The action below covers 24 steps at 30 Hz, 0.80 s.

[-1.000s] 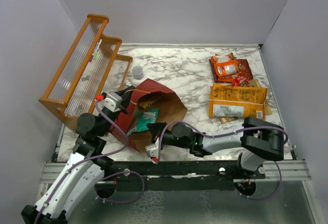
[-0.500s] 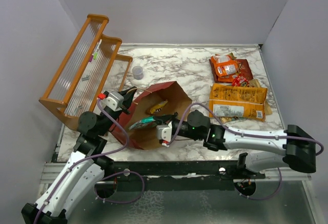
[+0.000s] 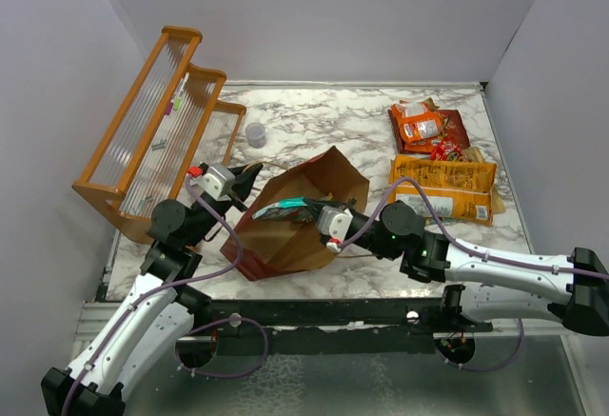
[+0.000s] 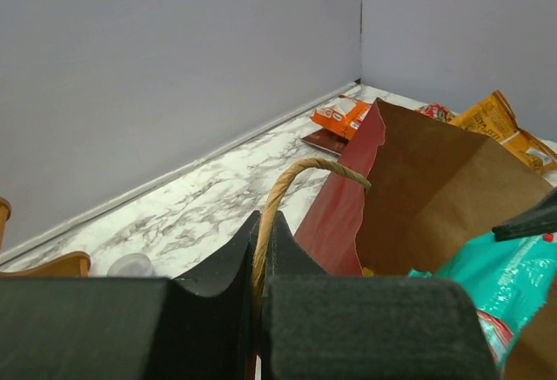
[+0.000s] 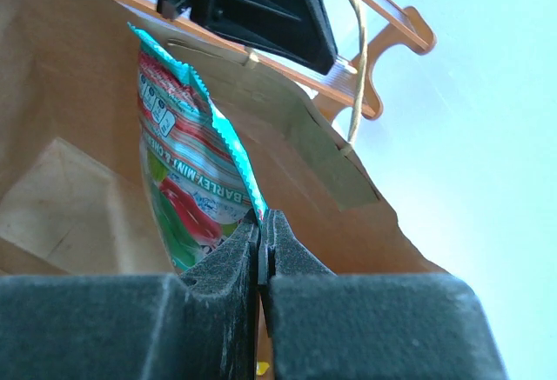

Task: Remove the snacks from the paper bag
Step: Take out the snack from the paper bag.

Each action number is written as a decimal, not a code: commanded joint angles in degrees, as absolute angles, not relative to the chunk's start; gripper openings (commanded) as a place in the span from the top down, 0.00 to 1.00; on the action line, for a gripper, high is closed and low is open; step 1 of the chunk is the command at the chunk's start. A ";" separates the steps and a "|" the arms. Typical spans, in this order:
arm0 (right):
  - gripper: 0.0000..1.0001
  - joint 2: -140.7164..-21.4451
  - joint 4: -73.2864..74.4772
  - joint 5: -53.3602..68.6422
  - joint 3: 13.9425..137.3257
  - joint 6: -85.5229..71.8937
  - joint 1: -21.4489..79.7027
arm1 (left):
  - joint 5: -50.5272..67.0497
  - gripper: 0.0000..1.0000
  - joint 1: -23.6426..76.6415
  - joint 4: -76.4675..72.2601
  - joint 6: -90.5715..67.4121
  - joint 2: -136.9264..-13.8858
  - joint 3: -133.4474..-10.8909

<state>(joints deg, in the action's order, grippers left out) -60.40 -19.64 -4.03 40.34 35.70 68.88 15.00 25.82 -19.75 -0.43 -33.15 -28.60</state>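
The paper bag point(image 3: 295, 230), dark red outside and brown inside, stands tilted at the table's middle left, mouth up toward the right. My left gripper point(image 3: 244, 180) is shut on its twine handle point(image 4: 291, 180) and holds that side up. My right gripper point(image 3: 312, 213) is inside the bag's mouth, shut on the edge of the teal packet point(image 3: 282, 211), which is lifted up at the opening point(image 5: 187, 171). The large orange-yellow chip bag point(image 3: 440, 189), the orange packet point(image 3: 420, 126), the dark red Doritos bag point(image 3: 454, 128) and the small red packet point(image 3: 443, 150) lie at the back right.
An orange wooden rack point(image 3: 152, 135) stands at the back left against the wall. A small clear cup point(image 3: 255, 133) sits behind the bag. Grey walls close the table on three sides. A yellow scrap shows deep in the bag point(image 5: 263, 368).
My right arm has risen and drawn back toward the bag's mouth, taking hold of the teal packet and raising it. The bag now stands more upright.
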 commanded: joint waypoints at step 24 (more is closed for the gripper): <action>0.99 -70.53 -37.68 -15.08 44.85 30.40 68.63 | 21.79 1.00 24.17 -22.68 -3.70 -34.62 -31.16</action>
<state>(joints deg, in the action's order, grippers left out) -67.31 -20.21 -7.68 45.19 32.69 68.86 19.53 24.64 -21.71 -2.74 -34.28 -29.36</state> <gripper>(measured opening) 0.018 0.013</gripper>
